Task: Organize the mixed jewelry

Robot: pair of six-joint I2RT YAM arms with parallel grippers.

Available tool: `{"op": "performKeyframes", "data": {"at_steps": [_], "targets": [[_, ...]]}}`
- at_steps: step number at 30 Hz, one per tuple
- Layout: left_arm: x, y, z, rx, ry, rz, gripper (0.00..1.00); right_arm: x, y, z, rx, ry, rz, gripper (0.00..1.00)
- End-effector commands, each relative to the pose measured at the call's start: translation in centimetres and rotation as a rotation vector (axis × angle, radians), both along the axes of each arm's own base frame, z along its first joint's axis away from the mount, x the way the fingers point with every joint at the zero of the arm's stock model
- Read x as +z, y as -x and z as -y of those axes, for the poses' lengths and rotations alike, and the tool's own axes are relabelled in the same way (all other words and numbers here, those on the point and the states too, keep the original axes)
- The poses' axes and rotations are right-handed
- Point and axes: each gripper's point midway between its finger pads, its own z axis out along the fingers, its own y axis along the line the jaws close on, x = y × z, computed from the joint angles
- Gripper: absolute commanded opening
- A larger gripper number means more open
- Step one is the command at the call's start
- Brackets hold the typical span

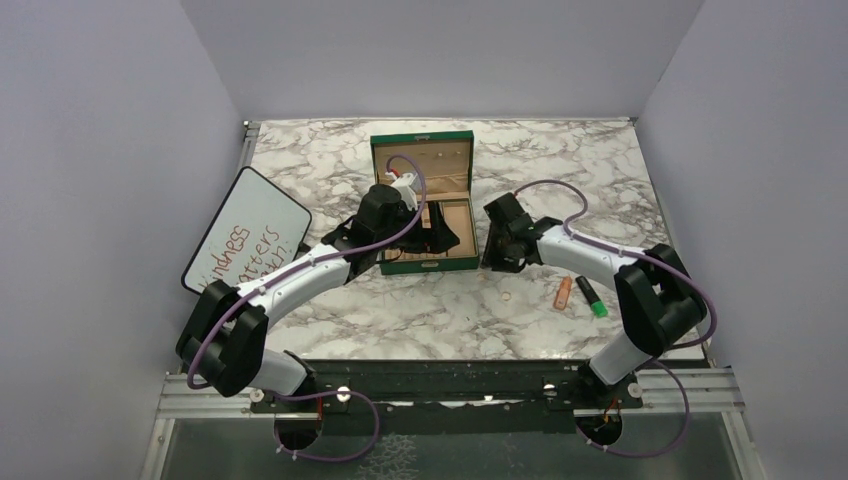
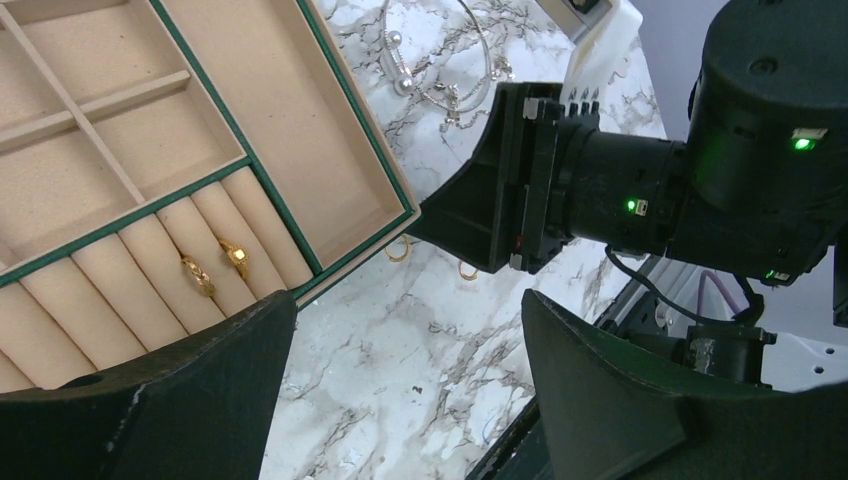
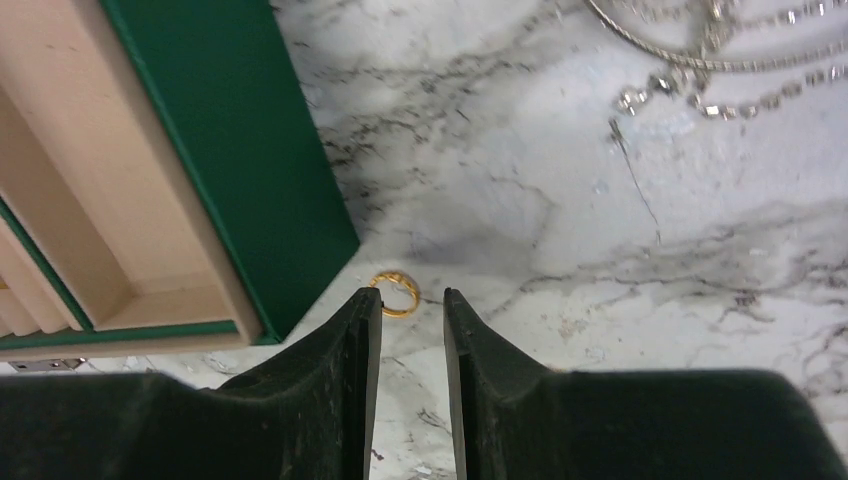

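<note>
Two gold rings sat in the green box (image 1: 450, 160), a first ring (image 2: 197, 275) and a second ring (image 2: 236, 257), side by side among the beige rolls (image 2: 120, 290) that ran along one side of its tray. A third ring (image 3: 396, 296) lay loose on the marble table (image 3: 600, 330), just off the box's corner. A fourth ring (image 2: 467, 270) lay near it, half hidden behind one of my right fingers. Farther out on the marble lay the chains (image 3: 700, 62), thin pale strands with small beads, crossing over one another and apart from the box. My right gripper (image 3: 412, 305) hovered low over the third ring with its jaws set narrow, only a slim gap between them. The ring lay just at the fingertips, and I gripped nothing. My left gripper (image 2: 408, 310) hung above the box's edge, beside the rolls, with its jaws spread wide and nothing between them. The box stood open, its lid upright at the back. From overhead, an orange marker (image 1: 563, 292) and a black-and-green highlighter (image 1: 591, 297) lay side by side on the table near my right arm. A whiteboard (image 1: 245, 235) with handwriting on it lay at the table's left edge.
</note>
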Motion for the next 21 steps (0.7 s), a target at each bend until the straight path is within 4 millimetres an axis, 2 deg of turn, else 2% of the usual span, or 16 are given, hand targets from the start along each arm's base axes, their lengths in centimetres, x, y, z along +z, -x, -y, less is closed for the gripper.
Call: {"op": "performKeyframes", "data": {"at_steps": [1, 5, 11, 21], "targets": [[0.2, -0.7, 0.0, 0.011, -0.007, 0.04, 0.84, 0.3, -1.7, -0.5, 0.097, 0.052, 0.028, 0.34], [0.1, -1.0, -0.4, -0.004, -0.057, 0.073, 0.84, -0.9, -1.3, -0.4, 0.125, 0.078, -0.017, 0.31], [0.3, -1.7, -1.2, 0.019, -0.114, 0.12, 0.84, -1.3, -0.6, -0.7, 0.185, 0.064, -0.03, 0.24], [-0.7, -1.5, -0.9, -0.003, -0.123, 0.094, 0.84, -2.6, 0.4, -0.4, 0.185, 0.086, -0.109, 0.24]]}}
